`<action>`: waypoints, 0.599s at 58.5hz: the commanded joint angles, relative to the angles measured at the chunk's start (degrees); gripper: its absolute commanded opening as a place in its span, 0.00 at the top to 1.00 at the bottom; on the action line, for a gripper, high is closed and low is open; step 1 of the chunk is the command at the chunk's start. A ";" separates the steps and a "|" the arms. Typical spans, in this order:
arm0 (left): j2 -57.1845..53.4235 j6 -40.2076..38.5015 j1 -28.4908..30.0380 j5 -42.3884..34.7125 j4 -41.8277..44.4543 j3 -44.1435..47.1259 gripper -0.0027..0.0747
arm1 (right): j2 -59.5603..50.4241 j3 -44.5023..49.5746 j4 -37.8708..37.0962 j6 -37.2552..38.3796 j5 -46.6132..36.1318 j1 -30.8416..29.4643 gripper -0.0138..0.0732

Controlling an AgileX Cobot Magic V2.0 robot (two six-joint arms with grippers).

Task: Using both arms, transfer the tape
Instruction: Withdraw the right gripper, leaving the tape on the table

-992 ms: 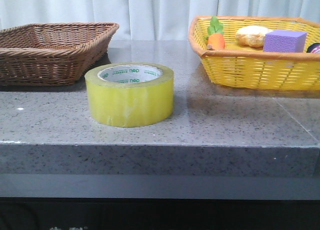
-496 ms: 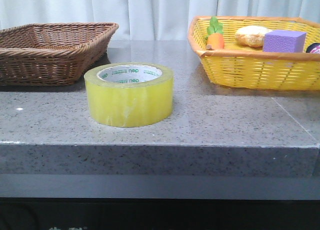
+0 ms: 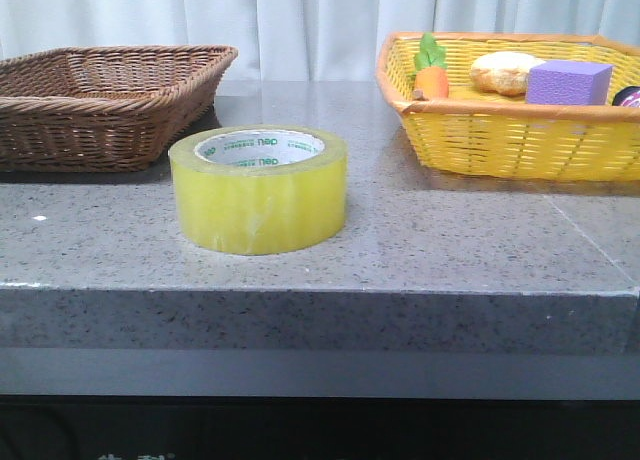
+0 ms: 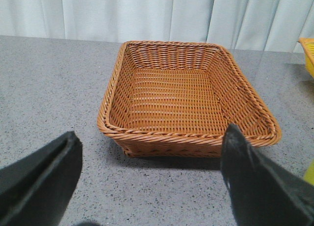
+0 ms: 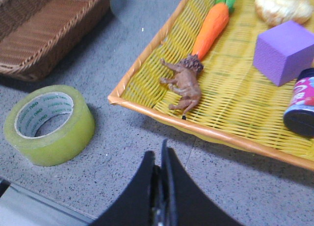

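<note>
Nothing much has changed in the last second: the tape (image 3: 258,188) sits flat on the table (image 3: 450,250) exactly where it was, untouched, so the transfer hasn't begun. The left gripper (image 4: 147,186) hangs with its jaws spread wide, facing the brown basket (image 4: 186,96). The right gripper (image 5: 161,186) is pinched closed on nothing; the tape lies ahead of it, off to one side, beside the yellow basket (image 5: 147,100).

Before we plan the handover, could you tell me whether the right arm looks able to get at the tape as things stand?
Probably yes. The tape lies flat on open table, apart from both baskets, with nothing over it. But the right gripper is shut and would need to open first.
</note>
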 commanded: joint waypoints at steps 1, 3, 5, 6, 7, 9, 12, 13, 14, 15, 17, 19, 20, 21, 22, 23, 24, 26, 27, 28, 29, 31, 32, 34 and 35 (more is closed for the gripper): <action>0.56 -0.62 0.05 -4.41 -0.14 -2.01 0.24 | -4.81 2.54 1.32 -0.26 -7.77 -0.47 0.94; 0.56 -0.62 0.05 -4.41 -0.14 -2.01 0.24 | -6.58 4.02 1.32 -0.26 -8.65 -0.47 0.94; 0.56 -0.62 0.05 -4.41 -0.14 -2.01 0.24 | -7.84 5.12 1.32 -0.26 -9.26 -0.47 0.94; 0.56 -0.62 0.05 -4.41 -0.14 -2.01 0.24 | -8.27 5.52 1.32 -0.26 -9.44 -0.47 0.94; 0.56 -0.62 0.05 -4.41 -0.14 -2.01 0.24 | -8.85 6.05 1.32 -0.26 -9.68 -0.47 0.94; 0.56 -0.62 0.05 -4.41 -0.14 -2.01 0.24 | -9.62 6.78 1.32 -0.26 -9.89 -0.47 0.94; 0.56 -0.62 0.05 -4.41 -0.14 -2.01 0.24 | -10.22 7.53 1.32 -0.26 -9.94 -0.47 0.94; 0.56 -0.62 0.05 -4.41 -0.14 -2.01 0.24 | -10.30 7.59 1.32 -0.26 -9.82 -0.47 0.94; 0.56 -0.62 0.05 -4.41 -0.14 -2.01 0.24 | -10.29 7.59 1.32 -0.26 -9.79 -0.47 0.94; 0.56 -0.62 0.05 -4.41 -0.14 -2.01 0.24 | -10.20 7.59 1.27 -0.26 -9.59 -0.47 0.94; 0.56 -0.62 0.05 -4.41 -0.14 -2.01 0.24 | -10.16 7.59 1.27 -0.26 -9.58 -0.47 0.94; 0.56 -0.62 0.05 -4.41 -0.14 -2.01 0.24 | -10.15 7.59 1.27 -0.26 -9.64 -0.47 0.94; 0.56 -0.62 0.05 -4.52 -0.14 -2.01 0.24 | -10.15 7.59 1.27 -0.26 -9.70 -0.47 0.94; 0.56 -0.62 0.05 -4.65 -0.41 -2.01 0.24 | -10.10 7.59 1.27 -0.26 -9.78 -0.47 0.94; 0.56 -0.62 0.05 -4.65 -0.75 -2.01 0.24 | -10.10 7.59 1.27 -0.26 -9.78 -0.47 0.94; 0.56 -0.62 0.05 -4.65 -1.01 -2.01 0.24 | -10.10 7.59 1.27 -0.26 -9.81 -0.47 0.94; 0.56 -0.62 -0.05 -4.41 -1.13 -2.01 0.24 | -10.10 7.59 1.27 -0.26 -9.81 -0.47 0.94; 0.56 -0.62 -0.28 -4.11 -1.30 -2.01 0.24 | -10.10 7.59 1.27 -0.26 -9.81 -0.47 0.94; 0.76 -0.62 -0.38 -3.61 -1.30 -2.14 0.24 | -10.10 7.59 1.27 -0.26 -9.81 -0.47 0.94; 0.85 -0.62 -0.52 -2.65 -1.30 -2.57 0.24 | -10.10 7.59 1.27 -0.26 -9.81 -0.47 0.94; 1.33 -0.62 -0.64 -1.88 -1.45 -2.90 0.24 | -10.10 7.59 1.27 -0.26 -9.81 -0.47 0.94; 2.38 -0.62 -1.44 1.00 -1.53 -4.27 0.24 | -10.10 7.59 1.27 -0.26 -9.81 -0.47 0.94; 2.92 -0.48 -1.74 2.06 -1.70 -4.82 0.24 | -10.10 7.59 1.27 -0.26 -9.81 -0.47 0.94; 4.57 -0.02 -2.61 4.50 -2.04 -6.23 0.24 | -10.10 7.59 1.27 -0.26 -9.81 -0.47 0.94; 5.74 0.10 -3.23 5.76 -2.04 -7.11 0.24 | -10.10 7.59 1.27 -0.26 -9.81 -0.47 0.94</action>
